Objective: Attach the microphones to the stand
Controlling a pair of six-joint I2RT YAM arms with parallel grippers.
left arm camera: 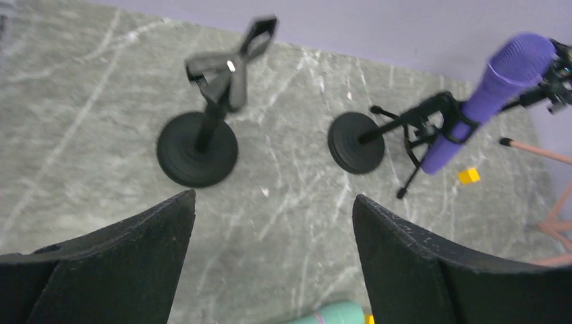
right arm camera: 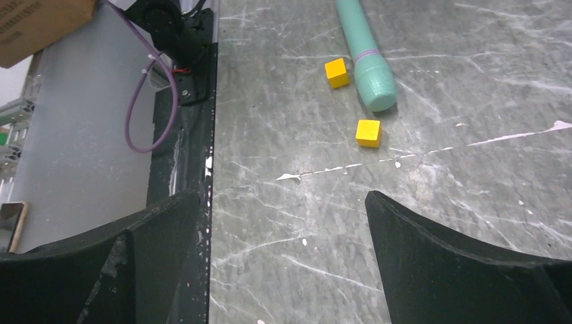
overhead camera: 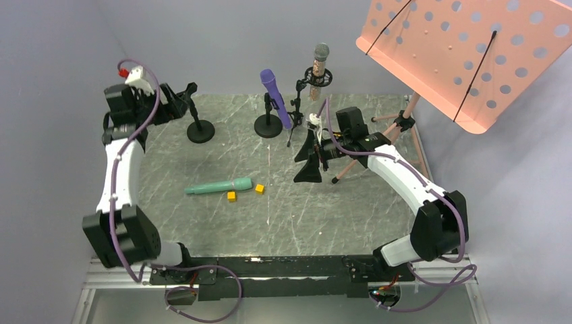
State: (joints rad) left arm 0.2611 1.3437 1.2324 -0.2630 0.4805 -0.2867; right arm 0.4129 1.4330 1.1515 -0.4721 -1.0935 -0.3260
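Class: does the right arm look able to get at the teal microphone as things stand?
Likely yes: the open right gripper faces the teal microphone across bare tabletop; only yellow cubes lie nearby.

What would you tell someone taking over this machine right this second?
Left fingers: open, empty, near the bare stand.
Right fingers: open, empty, over the table.
Done: purple microphone and pink microphone are already mounted.
Teal microphone lies on the table beside two yellow cubes.
Left to do: clip the teal one into the bare stand.
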